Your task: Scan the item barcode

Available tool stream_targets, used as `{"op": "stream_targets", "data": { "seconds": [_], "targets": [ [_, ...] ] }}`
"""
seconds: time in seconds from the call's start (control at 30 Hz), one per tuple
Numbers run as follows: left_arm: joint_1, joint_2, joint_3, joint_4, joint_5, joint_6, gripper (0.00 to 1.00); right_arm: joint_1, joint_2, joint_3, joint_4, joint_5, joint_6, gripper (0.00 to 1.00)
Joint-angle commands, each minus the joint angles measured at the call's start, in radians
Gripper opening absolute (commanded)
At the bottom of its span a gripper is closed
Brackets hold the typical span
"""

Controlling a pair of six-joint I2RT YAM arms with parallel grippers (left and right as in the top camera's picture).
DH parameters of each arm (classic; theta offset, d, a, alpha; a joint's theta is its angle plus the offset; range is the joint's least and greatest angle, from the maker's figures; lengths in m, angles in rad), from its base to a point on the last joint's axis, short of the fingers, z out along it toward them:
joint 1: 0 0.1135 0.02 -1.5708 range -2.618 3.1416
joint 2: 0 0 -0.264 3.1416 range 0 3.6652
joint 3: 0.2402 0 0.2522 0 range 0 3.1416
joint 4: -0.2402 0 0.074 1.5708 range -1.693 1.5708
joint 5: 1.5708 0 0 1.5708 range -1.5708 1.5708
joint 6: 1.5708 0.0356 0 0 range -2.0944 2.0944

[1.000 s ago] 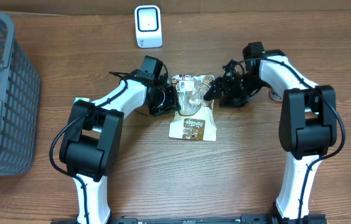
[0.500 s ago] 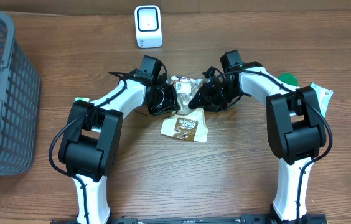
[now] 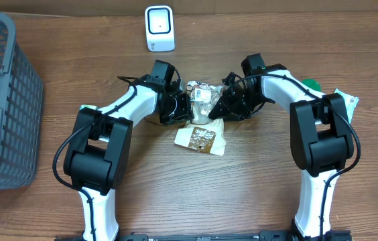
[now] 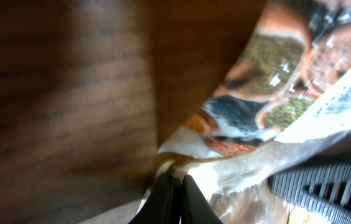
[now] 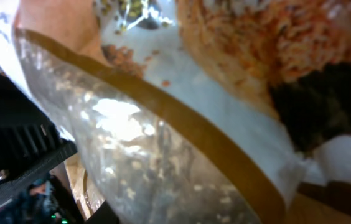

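Observation:
The item is a snack pouch (image 3: pixel 202 134) with a clear upper part and a brown printed lower part, lying on the table between my two arms. A white barcode label (image 3: pixel 201 95) shows on its upper part. My left gripper (image 3: pixel 179 107) is shut on the pouch's left edge; in the left wrist view the black fingertips (image 4: pixel 178 182) pinch the film. My right gripper (image 3: pixel 220 107) is closed on the pouch's right side. In the right wrist view the pouch (image 5: pixel 163 124) fills the frame and hides the jaws. The white scanner (image 3: pixel 159 28) stands at the table's back.
A grey mesh basket (image 3: pixel 1 100) stands at the left edge of the table. A green round thing (image 3: pixel 309 86) and a white and green packet (image 3: pixel 346 100) lie behind my right arm. The wooden table (image 3: pixel 242 187) runs to the front.
My right gripper has moved left onto the pouch and closed on its right side. The pouch's brown lower part has shifted left and tilted. The left gripper has stayed shut in place.

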Motion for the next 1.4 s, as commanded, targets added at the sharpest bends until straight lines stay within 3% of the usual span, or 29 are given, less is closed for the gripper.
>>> {"op": "stream_targets", "data": {
  "seconds": [0.0, 0.27, 0.6, 0.93, 1.37],
  "targets": [
    [0.029, -0.016, 0.08, -0.09, 0.06, 0.191, 0.04, 0.053, -0.029, 0.013, -0.004, 0.132, -0.021, 0.2],
    [0.083, -0.089, 0.262, -0.281, 0.24, 0.422, 0.04, 0.076, -0.029, 0.019, -0.006, 0.144, -0.044, 0.2],
    [0.013, -0.017, 0.189, -0.163, 0.18, 0.345, 0.04, 0.082, -0.029, 0.019, -0.04, 0.144, -0.069, 0.27],
    [0.002, 0.063, 0.166, -0.158, 0.128, 0.296, 0.04, 0.08, -0.029, 0.044, -0.076, 0.14, -0.068, 0.38],
    [0.002, 0.117, 0.166, -0.158, 0.023, 0.259, 0.04, 0.019, -0.064, 0.293, -0.395, 0.14, -0.069, 0.69]
  ]
}}
